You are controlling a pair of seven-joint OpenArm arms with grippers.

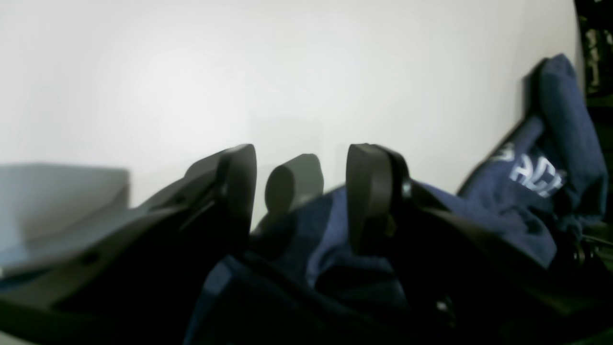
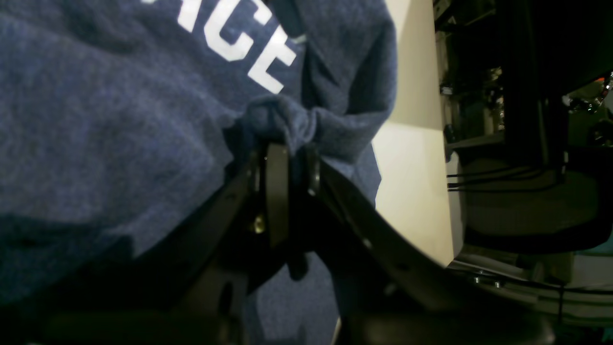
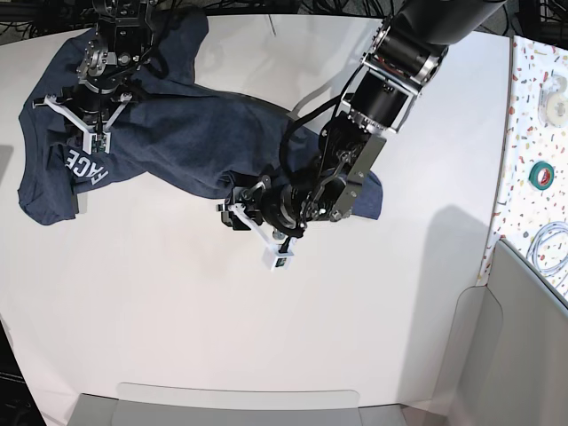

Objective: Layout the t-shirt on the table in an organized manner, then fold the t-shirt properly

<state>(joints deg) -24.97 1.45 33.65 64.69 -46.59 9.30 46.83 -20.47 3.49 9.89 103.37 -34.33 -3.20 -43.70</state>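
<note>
The dark navy-blue heathered cotton t-shirt (image 3: pixel 177 133) lies bunched in a diagonal band across the upper left of the base view, white lettering showing near its left end, on the plain off-white matte table (image 3: pixel 160 302).

The right gripper (image 2: pixel 289 158) sits at the upper left of that view with its jaws pinched tight on a small fold of the cloth. The left gripper (image 1: pixel 299 184), at frame centre, stands with its jaws partly open and nothing between them; cloth lies just under and behind it.

The layout step looks unfinished. To do it well, the free gripper should probably take a hem or corner at the shirt's right end, not a mid-body bunch, then draw away from the pinned end so the fabric flattens.

Open tabletop fills the lower half and centre right of the base view, giving ample room to spread. The shirt's left end lies close to the table's left edge, so pulling rightward seems safer.
</note>
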